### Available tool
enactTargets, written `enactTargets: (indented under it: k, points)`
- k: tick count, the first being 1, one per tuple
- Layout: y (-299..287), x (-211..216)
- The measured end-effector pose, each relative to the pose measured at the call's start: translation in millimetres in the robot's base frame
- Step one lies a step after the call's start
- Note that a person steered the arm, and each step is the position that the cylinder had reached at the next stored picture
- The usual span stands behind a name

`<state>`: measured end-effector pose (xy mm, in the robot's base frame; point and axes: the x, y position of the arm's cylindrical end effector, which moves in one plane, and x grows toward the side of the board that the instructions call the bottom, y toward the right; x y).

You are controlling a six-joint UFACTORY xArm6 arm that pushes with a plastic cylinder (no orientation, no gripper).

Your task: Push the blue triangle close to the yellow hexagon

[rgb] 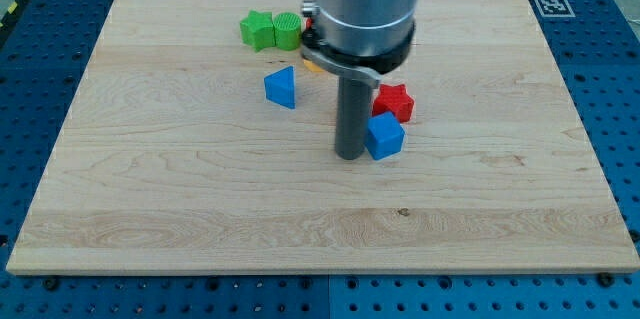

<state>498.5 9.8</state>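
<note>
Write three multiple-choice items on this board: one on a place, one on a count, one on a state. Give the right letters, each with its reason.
1. Where is my tip relative to the blue cube?
A. At its left side in the view
B. Far off at the view's top
C. At the board's right edge

2. How many blue blocks lie on the board?
A. One
B. Two
C. Four

3. How do the two green blocks stand to each other?
A. At opposite corners
B. One on top of the other
C. Side by side, close together

Key: 1 A, the rod's end stands just left of the cube. 2 B, the blue triangle and the blue cube are the only blue ones. 3 C, the green star and the green block sit next to each other near the view's top.
</note>
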Motion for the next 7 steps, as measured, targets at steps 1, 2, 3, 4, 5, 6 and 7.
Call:
enactTargets:
  k: [1,2,3,4,5,6,7]
  points:
    - [-72.8,-15.0]
    - [-95.1,-47.7]
    - [-86.2,-73.3]
    - [-86.2,-77.5]
    - [-84.7,-83.9]
    - [-84.7,-85.5]
    - [-84.7,-86.3]
